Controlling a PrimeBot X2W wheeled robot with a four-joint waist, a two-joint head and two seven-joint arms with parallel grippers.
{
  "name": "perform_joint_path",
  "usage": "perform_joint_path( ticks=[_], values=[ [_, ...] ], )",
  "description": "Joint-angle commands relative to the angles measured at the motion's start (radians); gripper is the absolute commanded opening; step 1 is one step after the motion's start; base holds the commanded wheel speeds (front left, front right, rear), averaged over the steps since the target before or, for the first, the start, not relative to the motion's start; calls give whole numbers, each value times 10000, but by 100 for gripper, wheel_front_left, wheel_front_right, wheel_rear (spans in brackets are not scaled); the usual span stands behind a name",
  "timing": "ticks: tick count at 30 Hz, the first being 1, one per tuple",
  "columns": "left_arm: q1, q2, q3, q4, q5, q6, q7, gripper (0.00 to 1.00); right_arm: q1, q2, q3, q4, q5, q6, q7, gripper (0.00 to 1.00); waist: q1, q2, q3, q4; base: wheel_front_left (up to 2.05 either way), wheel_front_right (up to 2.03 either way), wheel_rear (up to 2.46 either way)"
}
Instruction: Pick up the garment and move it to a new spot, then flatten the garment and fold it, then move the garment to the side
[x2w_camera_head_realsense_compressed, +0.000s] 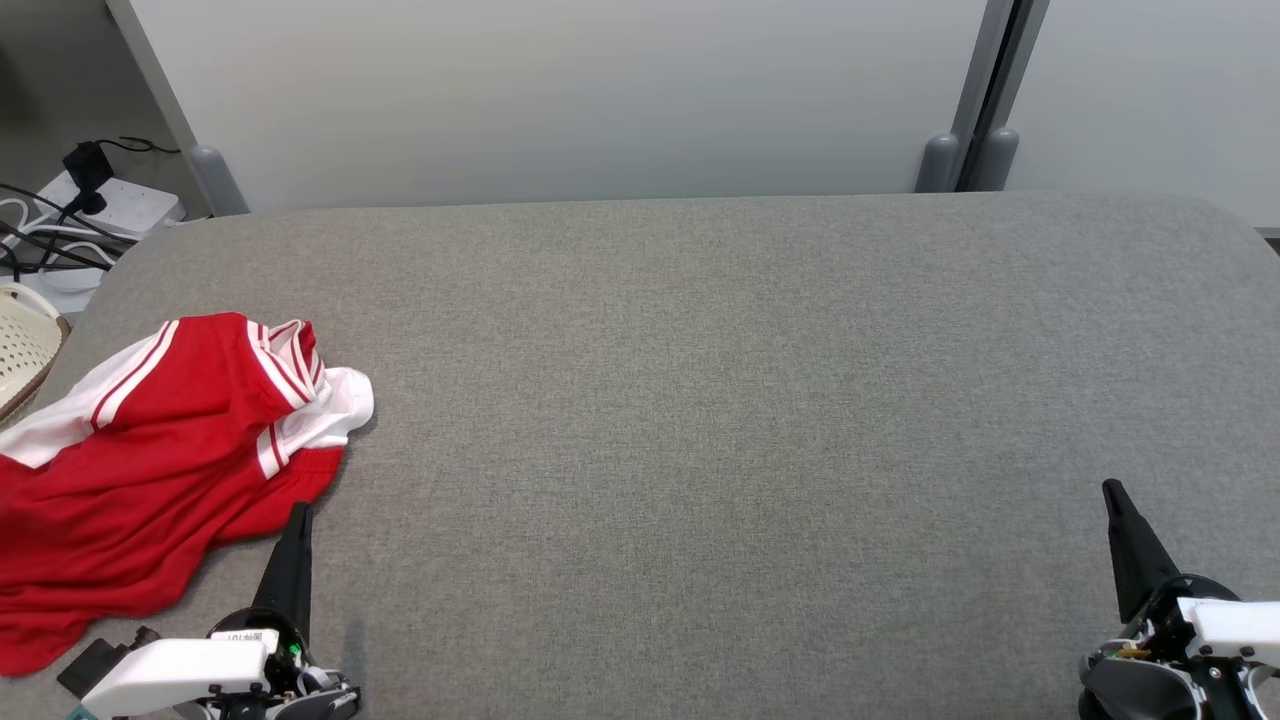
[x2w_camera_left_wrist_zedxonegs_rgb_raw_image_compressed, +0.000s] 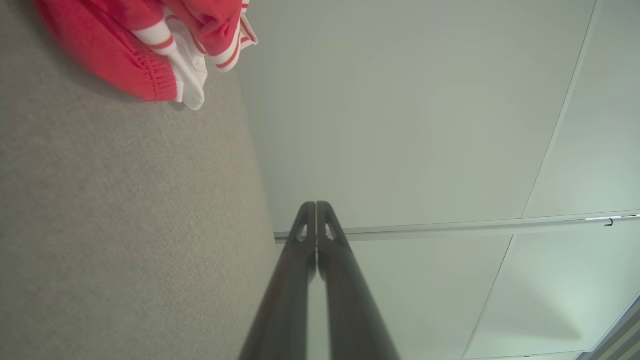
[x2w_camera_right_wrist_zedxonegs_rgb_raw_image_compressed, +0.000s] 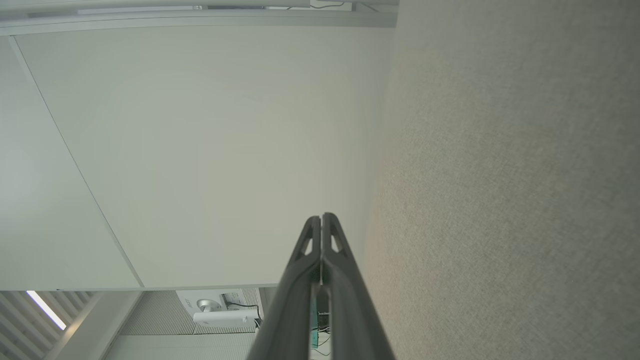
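A red garment (x2w_camera_head_realsense_compressed: 150, 460) with white striped trim lies crumpled at the left edge of the grey fabric table (x2w_camera_head_realsense_compressed: 700, 400), part of it hanging off the side. My left gripper (x2w_camera_head_realsense_compressed: 299, 512) stands shut at the lower left, its tip just at the garment's near right hem, nothing between the fingers. The left wrist view shows the same shut gripper (x2w_camera_left_wrist_zedxonegs_rgb_raw_image_compressed: 316, 205) with the garment (x2w_camera_left_wrist_zedxonegs_rgb_raw_image_compressed: 125, 45) off at the upper left. At the lower right my right gripper (x2w_camera_head_realsense_compressed: 1112, 490) is shut and holds nothing, far from the garment. Its closed fingers show in the right wrist view (x2w_camera_right_wrist_zedxonegs_rgb_raw_image_compressed: 321, 217).
Pale partition panels (x2w_camera_head_realsense_compressed: 560, 100) rise behind the table's far edge. Off the table's left side sit a cream basket (x2w_camera_head_realsense_compressed: 25, 350) and a power strip with black cables (x2w_camera_head_realsense_compressed: 100, 200). Grey table surface stretches wide to the garment's right.
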Motion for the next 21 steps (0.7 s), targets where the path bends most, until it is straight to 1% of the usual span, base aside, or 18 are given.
perform_joint_path(
  ticks=[1, 21],
  values=[
    [-580, 95, 315, -283, -52, -2, 18, 0, -183, -102, 186, -305, -55, 16, 77, 0, 0, 0, 0, 1, 0, 0, 0],
    [-580, 95, 315, -283, -52, -2, 18, 0, -183, -102, 186, -305, -54, 16, 77, 0, 0, 0, 0, 1, 0, 0, 0]
  ],
)
